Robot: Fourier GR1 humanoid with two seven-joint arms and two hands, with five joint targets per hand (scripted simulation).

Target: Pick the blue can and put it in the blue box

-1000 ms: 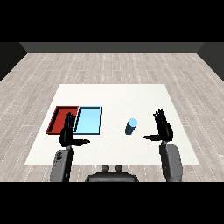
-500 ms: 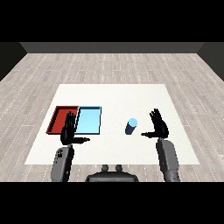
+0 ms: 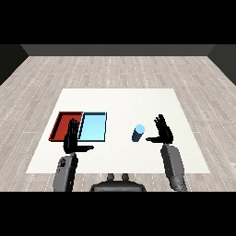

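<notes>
Head view across a white counter set on a grey plank floor. The blue can is taken as the landmark: it is seen standing upright on the bare counter, slightly right of the counter's middle, with a pale blue top and a darker blue side. Well to the left of the can, the light blue tray is laid flat on the counter, and the red tray is placed directly against that tray's far side from the can, so that the two trays are seen side by side with edges meeting. Nothing is seen inside either tray. Just to the right of the can, the right robot hand is held with its fingers straight and spread, pointing away from the robot, and its thumb is extended toward the can; a narrow gap is visible between thumb tip and can, so no contact is shown and nothing is gripped. The grey right forearm is seen below this hand, nearer the robot than the can. Far to the left of the can, the left robot hand is held open as well, fingers straight and upright, thumb pointed toward the can's side; it overlaps the near edges of the two trays where they meet, and whether it touches them cannot be told. The grey left forearm is seen beneath it.
</notes>
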